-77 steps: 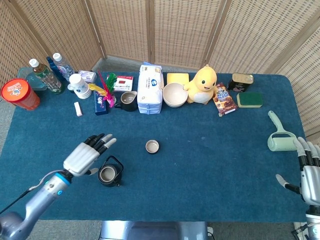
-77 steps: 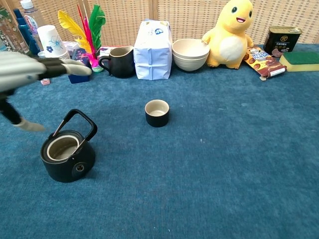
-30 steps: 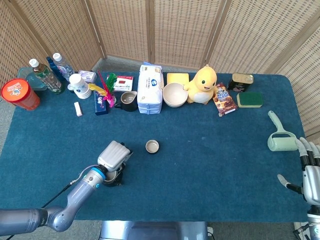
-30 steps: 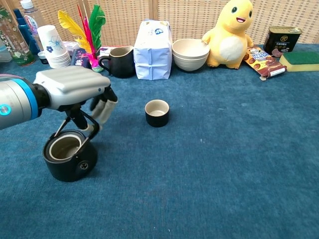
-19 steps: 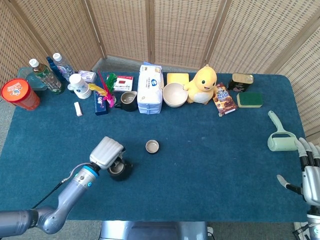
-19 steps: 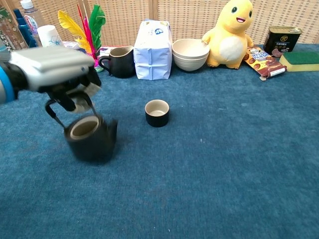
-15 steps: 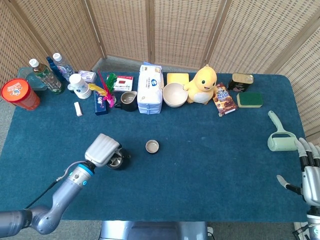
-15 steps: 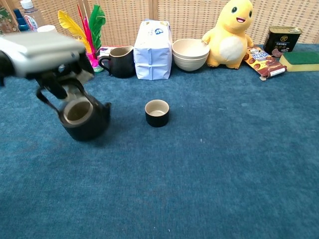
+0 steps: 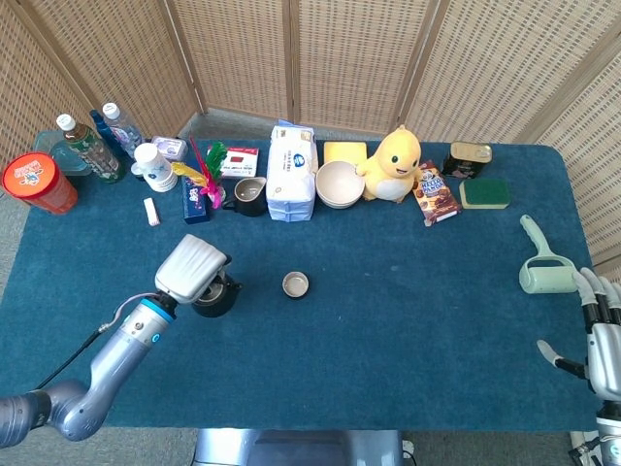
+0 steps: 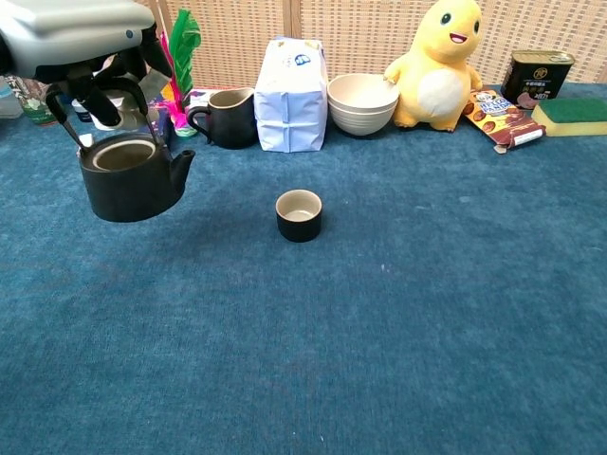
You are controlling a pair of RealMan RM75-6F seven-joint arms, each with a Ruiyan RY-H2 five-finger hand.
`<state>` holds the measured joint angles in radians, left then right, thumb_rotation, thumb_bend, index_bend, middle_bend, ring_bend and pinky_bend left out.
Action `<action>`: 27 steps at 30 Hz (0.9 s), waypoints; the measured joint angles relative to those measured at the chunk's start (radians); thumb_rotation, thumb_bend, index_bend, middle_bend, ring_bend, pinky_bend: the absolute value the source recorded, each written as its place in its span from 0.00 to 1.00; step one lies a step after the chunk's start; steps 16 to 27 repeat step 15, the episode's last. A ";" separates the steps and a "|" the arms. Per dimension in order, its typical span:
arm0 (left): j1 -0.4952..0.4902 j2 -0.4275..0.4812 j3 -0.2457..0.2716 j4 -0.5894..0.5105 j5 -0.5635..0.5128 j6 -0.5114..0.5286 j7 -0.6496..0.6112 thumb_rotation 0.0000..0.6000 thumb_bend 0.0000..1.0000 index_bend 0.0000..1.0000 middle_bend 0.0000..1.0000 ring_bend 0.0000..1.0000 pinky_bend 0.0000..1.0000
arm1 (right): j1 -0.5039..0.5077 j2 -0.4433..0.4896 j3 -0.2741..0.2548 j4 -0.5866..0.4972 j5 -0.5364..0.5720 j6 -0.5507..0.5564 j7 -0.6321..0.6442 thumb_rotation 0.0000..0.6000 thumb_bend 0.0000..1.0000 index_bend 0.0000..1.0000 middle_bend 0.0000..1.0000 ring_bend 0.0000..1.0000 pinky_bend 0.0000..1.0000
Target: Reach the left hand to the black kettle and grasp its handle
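The black kettle (image 10: 133, 177) hangs in the air above the blue table, lidless, its spout pointing right toward the small cup (image 10: 299, 214). My left hand (image 10: 81, 36) grips the kettle's handle from above, fingers curled around the bail. In the head view the left hand (image 9: 185, 268) covers part of the kettle (image 9: 215, 295), left of the cup (image 9: 295, 283). My right hand (image 9: 600, 338) hovers at the table's right edge, fingers spread, holding nothing.
Along the back stand a dark mug (image 10: 226, 118), a white packet (image 10: 292, 97), stacked bowls (image 10: 362, 102), a yellow duck toy (image 10: 438, 64), a tin (image 10: 538, 75), a sponge (image 10: 572, 113), feathers (image 10: 180, 52), bottles (image 9: 89, 146). A lint roller (image 9: 542, 262) lies at right.
My left hand closed on the kettle's handle and lifted the kettle off the table, carrying it up and toward the back left. The right hand has not moved.
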<state>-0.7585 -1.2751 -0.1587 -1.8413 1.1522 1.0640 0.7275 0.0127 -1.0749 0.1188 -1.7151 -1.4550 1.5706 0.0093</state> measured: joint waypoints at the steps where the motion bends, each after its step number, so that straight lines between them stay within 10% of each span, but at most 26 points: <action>1: -0.003 -0.002 -0.001 0.002 -0.006 0.000 0.004 1.00 0.37 0.75 0.91 0.73 0.87 | 0.000 0.000 0.000 0.000 0.000 0.000 0.001 1.00 0.00 0.00 0.00 0.00 0.00; 27: -0.030 -0.005 -0.007 -0.002 -0.049 0.015 0.030 1.00 0.38 0.75 0.91 0.73 0.87 | -0.001 0.000 -0.002 -0.001 -0.003 0.001 -0.001 1.00 0.00 0.00 0.00 0.00 0.00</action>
